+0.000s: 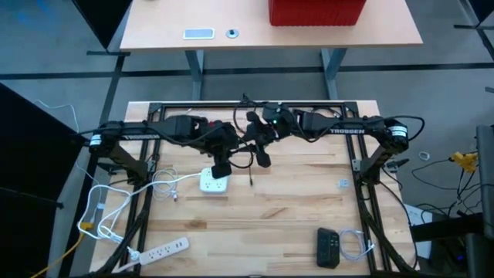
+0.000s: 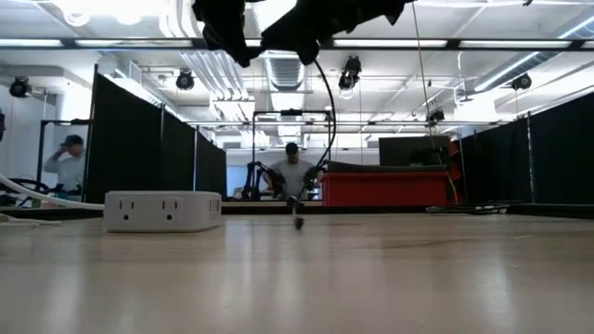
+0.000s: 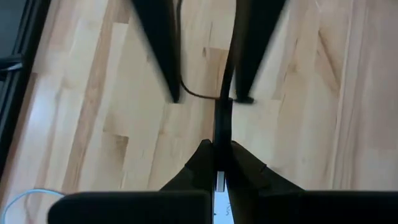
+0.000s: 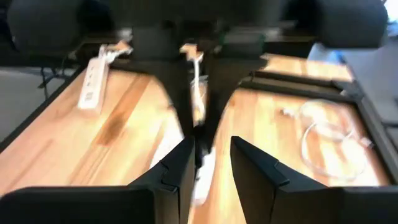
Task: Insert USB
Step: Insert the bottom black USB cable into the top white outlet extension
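Overhead arrangement of the two arms, which meet above the middle of the wooden table (image 1: 293, 224). The left gripper (image 3: 221, 146) hangs over the centre, its two dark fingers pressed together on the black USB cable (image 1: 252, 176), pinching it just above a small silvery piece that shows between the pads. From that pinch the cable drops in a loop, and in the low view its free end hangs straight down to the table surface; whether the tip touches the wood cannot be told. The right gripper (image 4: 211, 142) sits near the left one, at about its 2 o'clock in the high view, with its fingers spread apart and nothing clamped between them; in the left wrist view those fingers stand on either side of the cable without closing on it. The white power cube (image 1: 214, 183) lies flat on the table at 6 o'clock from the left gripper, just beside the hanging cable end and apart from it. A white power strip (image 1: 164, 249) lies towards the table's 7 o'clock corner, and a black device (image 1: 329, 248) with a coiled light cable (image 1: 353, 244) beside it lies towards 5 o'clock. A red bin (image 1: 316, 11) stands on a second table at 12 o'clock. In the low view, two people (image 2: 293, 172) show in the room behind.
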